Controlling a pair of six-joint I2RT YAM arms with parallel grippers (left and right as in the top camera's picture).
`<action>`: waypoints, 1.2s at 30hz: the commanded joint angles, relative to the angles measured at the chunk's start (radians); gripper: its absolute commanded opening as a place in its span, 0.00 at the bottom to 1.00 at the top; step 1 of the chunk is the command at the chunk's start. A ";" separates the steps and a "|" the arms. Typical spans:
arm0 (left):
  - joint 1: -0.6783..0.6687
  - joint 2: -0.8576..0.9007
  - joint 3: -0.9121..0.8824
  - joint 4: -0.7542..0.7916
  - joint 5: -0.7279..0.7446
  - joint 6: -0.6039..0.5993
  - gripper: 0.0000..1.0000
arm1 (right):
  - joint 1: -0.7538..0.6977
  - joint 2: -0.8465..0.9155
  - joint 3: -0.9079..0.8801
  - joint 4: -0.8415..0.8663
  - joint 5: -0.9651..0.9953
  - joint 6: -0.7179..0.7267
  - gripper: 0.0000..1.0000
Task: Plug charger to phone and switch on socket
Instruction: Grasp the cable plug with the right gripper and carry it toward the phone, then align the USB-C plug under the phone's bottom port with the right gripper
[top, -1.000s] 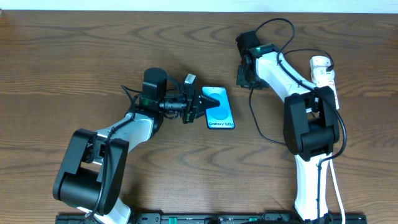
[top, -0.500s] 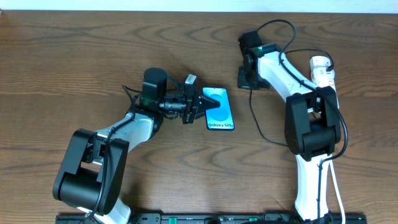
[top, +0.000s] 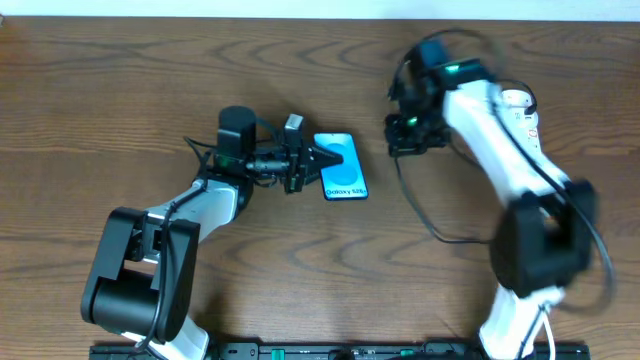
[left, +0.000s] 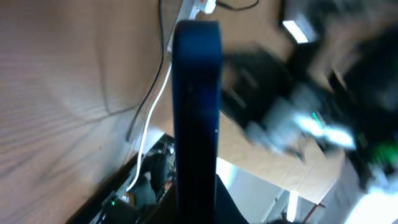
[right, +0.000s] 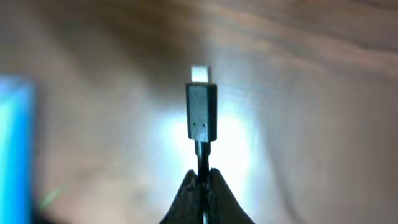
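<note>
Dark wood tabletop (top: 120, 90) fills the overhead view. Near its middle sits the phone (top: 342, 167), turquoise screen up, its left edge pinched between the closed jaws of the left gripper (top: 314, 163) (the left wrist view shows it edge-on and dark). To the right, apart from the phone, the right gripper (right: 200, 179) is clamped tight on the charger (right: 201, 111) just behind its plug tip. The socket (top: 518, 100) lies near the table's right edge, partly behind that arm.

Above the worktop (top: 150, 80) is the phone (top: 345, 180), the left gripper (top: 322, 163) at its 9 o'clock edge. The charger (right: 201, 112) (held in the right gripper (right: 202, 180)) is at the phone's 2 o'clock, with the socket (top: 522, 112) beyond, toward 3 o'clock.
</note>
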 joint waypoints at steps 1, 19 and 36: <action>0.009 -0.015 0.022 0.063 0.001 0.022 0.08 | -0.018 -0.150 0.007 -0.069 -0.116 -0.116 0.01; 0.009 -0.015 0.022 0.218 -0.076 0.021 0.07 | 0.261 -0.813 -0.463 0.091 -0.199 0.114 0.01; 0.009 -0.015 0.022 0.465 -0.077 0.006 0.07 | 0.393 -0.753 -0.645 0.348 0.013 0.345 0.02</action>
